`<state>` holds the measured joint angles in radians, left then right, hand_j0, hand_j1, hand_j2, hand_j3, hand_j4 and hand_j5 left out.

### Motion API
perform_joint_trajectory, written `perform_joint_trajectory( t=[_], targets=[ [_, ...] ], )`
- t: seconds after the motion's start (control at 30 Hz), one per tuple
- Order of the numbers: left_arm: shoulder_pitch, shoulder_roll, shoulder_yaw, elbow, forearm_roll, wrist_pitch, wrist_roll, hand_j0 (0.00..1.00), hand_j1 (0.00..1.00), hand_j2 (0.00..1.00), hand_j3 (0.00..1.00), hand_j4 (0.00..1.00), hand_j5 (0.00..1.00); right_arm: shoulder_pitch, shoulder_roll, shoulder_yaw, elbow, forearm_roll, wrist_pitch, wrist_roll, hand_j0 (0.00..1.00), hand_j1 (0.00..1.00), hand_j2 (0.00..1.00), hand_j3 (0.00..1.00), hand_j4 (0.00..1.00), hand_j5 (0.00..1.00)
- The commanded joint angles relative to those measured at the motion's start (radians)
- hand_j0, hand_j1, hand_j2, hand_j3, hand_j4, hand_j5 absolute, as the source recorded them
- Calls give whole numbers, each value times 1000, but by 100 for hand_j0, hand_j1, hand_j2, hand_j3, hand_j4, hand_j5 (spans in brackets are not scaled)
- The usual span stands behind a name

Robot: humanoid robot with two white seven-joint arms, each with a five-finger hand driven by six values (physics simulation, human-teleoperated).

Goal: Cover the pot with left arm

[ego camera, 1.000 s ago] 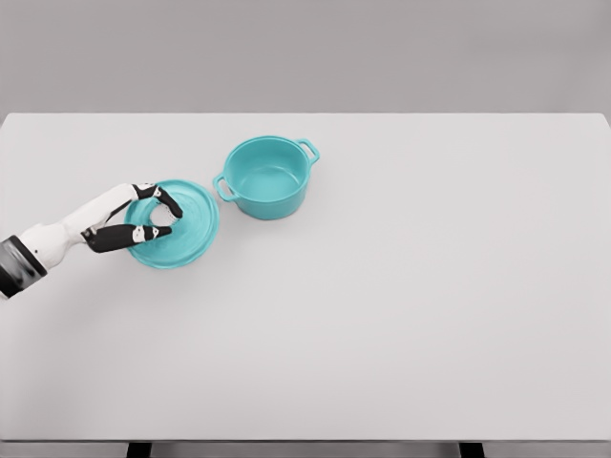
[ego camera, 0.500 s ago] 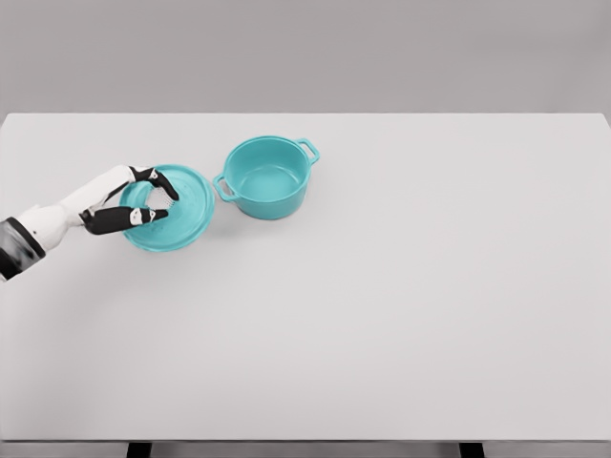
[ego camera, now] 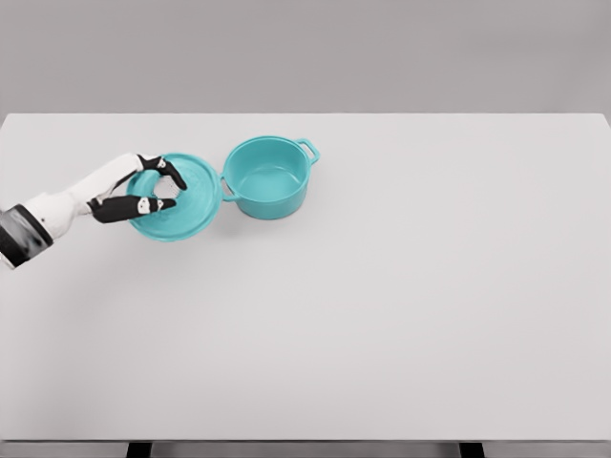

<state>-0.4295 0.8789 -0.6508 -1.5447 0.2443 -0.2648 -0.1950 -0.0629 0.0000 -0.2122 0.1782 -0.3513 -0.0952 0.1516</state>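
A teal pot with two side handles stands uncovered on the white table, left of the middle and toward the back. Its round teal lid hangs just left of it, lifted off the table and tilted, with its right edge close to the pot's left handle. My left hand comes in from the left edge and is shut on the lid's knob, the dark fingers curled around the middle of the lid. The pale knob itself shows between the fingers.
The left hand has raised the lid off the table and carried it up and to the right, toward the pot. The pot has stayed in place.
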Motion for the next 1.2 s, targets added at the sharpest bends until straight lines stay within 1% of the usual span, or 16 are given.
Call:
perform_joint_trajectory(
  t=[0.0,0.17,0.43,0.5,0.7,0.73,0.8,0.9,1.07,1.17],
  targets=[
    [0,-3,-12,0,4,1,0,44,44,44,44,44,44,0,0,1,0,0,0,0,100,100,100,100,100,100],
    [-31,-15,-26,1,3,4,0,44,44,44,44,44,44,0,0,1,1,0,0,0,100,100,100,100,100,100],
    [-48,-24,-27,2,-3,24,2,44,44,44,44,44,44,0,0,1,0,0,0,0,100,100,100,100,100,100],
    [-51,-37,-27,0,-3,47,2,44,44,44,44,44,44,2,0,-1,1,0,0,0,100,100,100,100,100,100],
    [-66,-63,-29,11,-17,52,0,44,44,44,44,44,44,0,0,1,1,0,0,0,100,100,100,100,100,100],
    [-81,-64,-55,11,-17,53,0,44,44,44,44,44,44,0,0,1,0,0,0,0,100,100,100,100,100,100],
    [-100,-66,-81,17,-16,55,2,44,44,44,44,44,44,0,0,-1,0,0,0,0,100,100,100,100,100,100],
    [-104,-78,-81,31,-16,68,2,44,44,44,44,44,44,0,0,-1,0,0,0,0,100,100,100,100,100,100],
    [-135,-100,-85,61,-17,108,2,45,45,45,45,45,45,0,0,-1,0,0,0,0,100,100,100,100,100,100],
    [-161,-104,-112,69,-16,131,2,45,45,45,45,45,45,0,0,1,0,0,0,0,100,100,100,100,100,100]
  ],
)
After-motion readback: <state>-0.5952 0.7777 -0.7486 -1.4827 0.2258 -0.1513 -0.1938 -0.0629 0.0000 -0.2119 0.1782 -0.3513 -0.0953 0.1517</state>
